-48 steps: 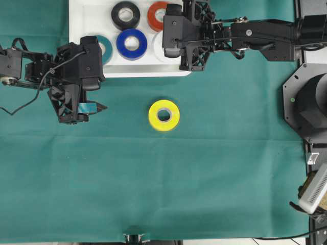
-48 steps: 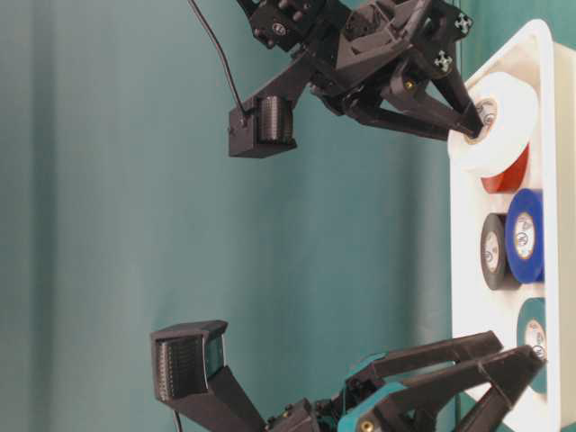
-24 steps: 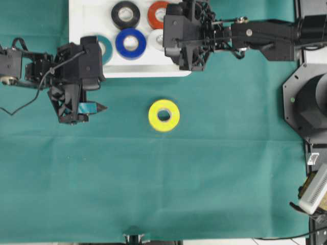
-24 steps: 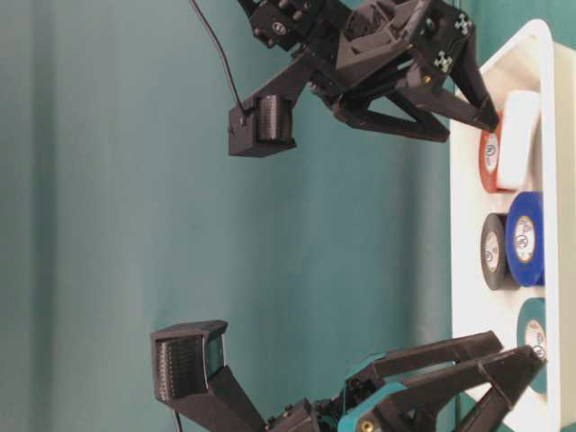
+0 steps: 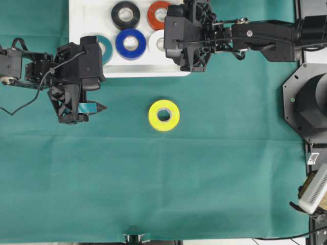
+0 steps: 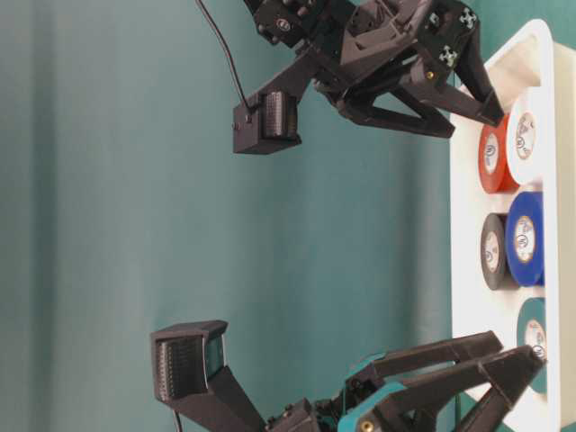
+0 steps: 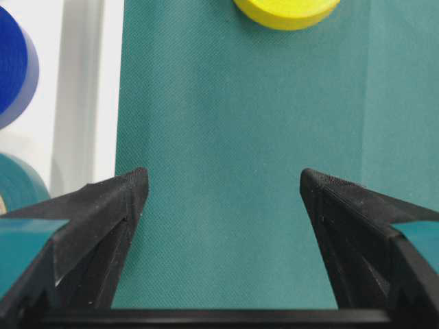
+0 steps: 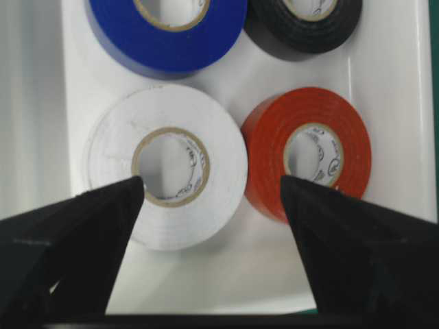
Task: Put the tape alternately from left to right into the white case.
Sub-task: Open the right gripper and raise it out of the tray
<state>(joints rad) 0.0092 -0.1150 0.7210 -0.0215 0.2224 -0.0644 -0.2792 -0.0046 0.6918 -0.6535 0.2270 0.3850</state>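
Observation:
The white case [image 5: 84, 20] lies at the table's far edge and holds black tape [image 5: 125, 14], red-orange tape [image 5: 156, 14], teal tape [image 5: 103, 48], blue tape [image 5: 131, 43] and white tape [image 5: 156, 42]. Yellow tape [image 5: 164, 115] lies flat on the green cloth in front of the case. My right gripper [image 8: 212, 185] hovers open over the case's right end, its fingers straddling the white tape [image 8: 168, 164] and red-orange tape [image 8: 309, 154] without touching them. My left gripper [image 7: 224, 181] is open and empty above bare cloth, left of the yellow tape [image 7: 288, 10].
The case's near rim [image 7: 82, 103] runs just beside my left gripper's left finger. A black round base [image 5: 306, 102] and a silver device [image 5: 317, 189] stand off the cloth at the right. Green cloth [image 5: 163, 184] covers the table.
The right gripper has opened and let go of the white tape, which went from held above the case to lying flat in the case beside the red-orange roll. The left arm has not moved.

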